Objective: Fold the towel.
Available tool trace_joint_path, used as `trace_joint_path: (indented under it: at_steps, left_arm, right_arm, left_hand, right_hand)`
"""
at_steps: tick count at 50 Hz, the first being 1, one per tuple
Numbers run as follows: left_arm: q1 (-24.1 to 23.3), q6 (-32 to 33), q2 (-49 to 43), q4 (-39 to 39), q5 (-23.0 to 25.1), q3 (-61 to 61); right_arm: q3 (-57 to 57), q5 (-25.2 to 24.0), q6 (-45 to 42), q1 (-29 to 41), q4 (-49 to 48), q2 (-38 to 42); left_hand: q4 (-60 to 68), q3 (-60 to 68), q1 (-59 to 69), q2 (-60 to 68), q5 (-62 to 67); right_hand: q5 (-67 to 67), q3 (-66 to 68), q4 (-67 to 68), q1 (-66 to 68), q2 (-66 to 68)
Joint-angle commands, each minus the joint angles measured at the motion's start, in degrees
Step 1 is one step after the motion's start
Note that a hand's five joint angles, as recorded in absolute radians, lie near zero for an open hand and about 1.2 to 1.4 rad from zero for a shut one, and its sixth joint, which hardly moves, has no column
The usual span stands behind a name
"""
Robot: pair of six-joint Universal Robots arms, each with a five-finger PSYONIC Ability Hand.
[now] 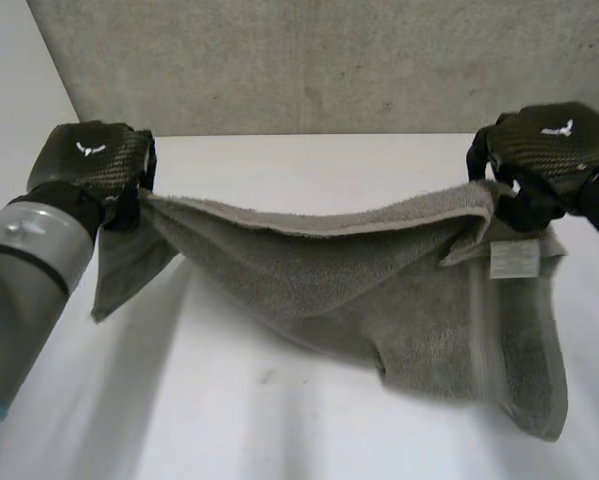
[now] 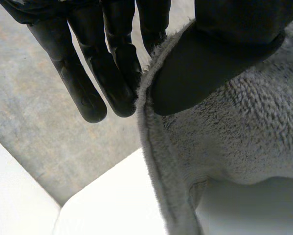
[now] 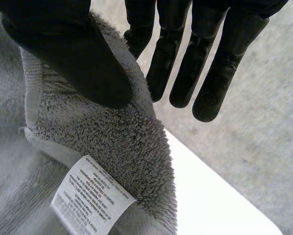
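Grey terry cloth makes up the one towel [image 1: 379,290], thick and fuzzy, with a flat woven band along its hem. It hangs between two black hands above the white surface [image 1: 229,400]. Its long axis runs across the head view from one hand to the other, and the top edge sags in the middle. The lower part droops toward the surface on the right arm's side, in a loose, uneven fold.

The left hand [image 1: 89,160] grasps one end of the top edge: in the left wrist view its thumb [image 2: 210,63] presses the pile against the straight fingers [image 2: 122,73] behind the hem. The right hand [image 1: 549,150] pinches the opposite end the same way, thumb [image 3: 78,63] over cloth. One white printed care label [image 3: 90,203] hangs just below that thumb. A grey speckled wall [image 1: 279,60] stands behind the surface.
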Motion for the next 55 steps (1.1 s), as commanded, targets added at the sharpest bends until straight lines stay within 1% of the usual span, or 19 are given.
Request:
trace_joint_path:
  at_steps: [1,7,9,12,16,20,21,23,24,25,26,29,32,35,40,45,47,49,55]
  left_arm:
    - [-0.8,8.9,1.6,-10.4,-0.1,-3.4]
    - [-1.5,9.3,-5.7,-11.0,0.1,-3.8]
    - [-1.6,9.3,-12.0,-10.3,0.1,0.1]
    - [-1.8,9.3,-15.3,-9.8,0.1,3.2]
    - [-1.8,9.2,-24.4,-8.5,0.1,16.1]
    - [-1.8,8.5,-29.0,-5.4,0.0,33.0]
    - [-1.8,8.5,-29.0,-5.4,0.0,33.1]
    - [-1.8,8.3,-29.7,-3.3,-0.1,38.4]
    - [-1.8,7.6,-29.8,-0.6,-0.4,42.7]
    - [-1.8,6.2,-29.7,2.6,-0.8,45.9]
    - [-1.8,6.1,-29.7,2.6,-0.8,45.9]
    - [-1.7,2.4,-28.0,8.0,-0.9,47.6]
    - [-1.7,-0.2,-25.4,9.4,-1.0,46.3]
    - [-1.9,-0.5,-22.9,6.8,-1.0,40.1]
    - [-2.0,-0.6,-20.2,1.1,-1.2,27.4]
    - [-2.1,-0.7,-18.4,-1.9,-1.2,15.8]
    - [-2.6,-0.7,-17.3,-2.6,-1.1,4.1]
    - [-3.1,-0.7,-17.3,-2.3,-0.8,-0.1]
    - [-6.6,-1.1,-20.7,1.7,-1.0,-5.9]
  right_arm:
    - [2.4,0.7,-10.6,0.3,4.0,10.2]
    - [2.0,1.4,-16.3,1.1,5.2,18.2]
    - [1.1,1.3,-16.2,1.1,4.9,20.0]
    - [-3.0,2.2,-15.4,1.3,2.9,23.4]
    - [-8.8,4.4,-12.0,1.8,-1.2,26.2]
    - [-17.8,7.7,-5.0,1.9,-12.1,28.0]
    - [-17.8,7.7,-5.0,1.9,-12.1,28.0]
    - [-20.7,9.0,-0.5,1.9,-23.5,27.3]
    - [-20.7,9.0,-0.5,1.9,-23.5,27.3]
    - [-20.8,9.6,1.4,1.8,-29.9,26.6]
    - [-20.4,10.4,2.6,1.8,-35.5,25.3]
    - [-19.5,10.4,3.2,1.9,-40.1,23.8]
    - [-17.5,9.8,3.2,1.8,-42.1,21.4]
    - [-16.0,8.6,2.3,1.8,-37.6,21.1]
    - [-12.9,5.1,-2.3,1.3,-23.7,23.1]
    - [-9.3,5.4,-7.6,1.1,-16.0,25.5]
    - [-7.6,5.3,-10.2,1.0,-12.5,26.9]
    - [-3.1,5.0,-15.8,1.0,-7.4,30.2]
    - [0.3,5.2,-17.4,1.0,-11.0,34.7]
  left_hand:
    - [10.3,10.3,11.7,10.3,11.0]
    - [10.3,10.3,11.7,10.3,11.0]
    - [10.3,10.3,11.7,10.3,11.0]
    - [10.3,10.3,11.7,10.3,11.0]
    - [10.3,10.3,11.7,10.3,11.0]
    - [10.3,10.3,11.7,10.3,11.0]
    - [10.3,10.3,11.7,10.3,11.0]
    - [10.3,10.3,11.7,10.3,11.0]
    - [10.3,10.3,11.7,10.3,11.0]
    - [10.3,10.3,11.7,10.3,11.0]
    - [10.3,10.3,11.7,10.3,11.0]
    - [10.3,10.3,11.7,10.3,11.0]
    - [10.3,10.3,11.7,10.3,11.0]
    - [10.3,10.3,11.7,10.3,11.0]
    - [10.3,10.3,11.7,10.3,11.0]
    - [10.3,10.3,11.7,10.3,11.0]
    - [10.3,10.3,11.7,10.3,11.0]
    - [10.3,10.3,11.7,10.3,11.0]
    - [10.3,10.3,11.7,10.3,11.0]
  right_hand:
    - [10.6,30.1,10.3,0.3,10.2]
    - [10.6,30.1,10.3,0.3,10.2]
    - [10.6,30.1,10.3,0.3,10.2]
    - [10.6,30.1,10.3,0.3,10.2]
    - [10.6,30.1,10.3,0.3,10.2]
    - [10.6,30.1,10.3,0.3,10.2]
    - [10.6,30.1,10.3,0.3,10.2]
    - [10.6,30.1,10.3,0.3,10.2]
    - [10.6,30.1,10.3,0.3,10.2]
    - [10.6,30.1,10.3,0.3,10.2]
    - [10.6,30.1,10.3,0.3,10.2]
    - [10.6,30.1,10.3,0.3,10.2]
    - [10.6,30.1,10.3,0.3,10.2]
    - [10.6,30.1,10.3,0.3,10.2]
    - [10.6,30.1,10.3,0.3,10.2]
    - [10.6,30.1,10.3,0.3,10.2]
    - [10.6,30.1,10.3,0.3,10.2]
    - [10.6,30.1,10.3,0.3,10.2]
    - [10.6,30.1,10.3,0.3,10.2]
